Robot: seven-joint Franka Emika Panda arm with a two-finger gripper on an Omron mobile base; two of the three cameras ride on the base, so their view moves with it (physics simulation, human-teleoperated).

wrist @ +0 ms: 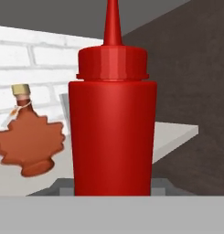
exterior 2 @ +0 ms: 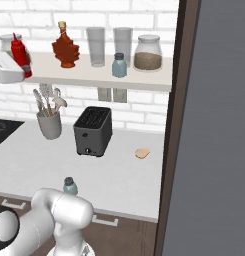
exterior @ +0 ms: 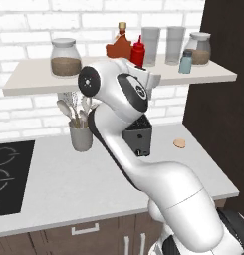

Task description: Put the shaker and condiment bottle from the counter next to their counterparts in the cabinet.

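My gripper (exterior: 140, 68) is shut on the all-red condiment bottle (exterior: 138, 52), holding it upright at the front edge of the pale cabinet shelf (exterior: 34, 82). The bottle (wrist: 112, 123) stands just right of the maple-leaf syrup bottle (exterior: 119, 47) (wrist: 29, 144). In the right base view the bottle (exterior 2: 19, 53) rises above my white hand, and the leaf bottle (exterior 2: 65, 47) is beside it. One blue-grey shaker (exterior 2: 70, 186) stands on the counter near its front edge, by my arm. Its twin (exterior: 185, 61) (exterior 2: 119, 65) sits further right on the shelf. My fingertips show on either side of the bottle.
Two clear glasses (exterior: 150, 45) (exterior: 175, 44) and two jars of brown grains (exterior: 65, 57) (exterior: 198, 48) stand on the shelf. On the counter are a dark toaster (exterior 2: 93, 131), a utensil cup (exterior 2: 49, 120), a small bread piece (exterior 2: 142, 153) and a cooktop (exterior: 6, 174). A dark panel (exterior 2: 214, 125) bounds the right.
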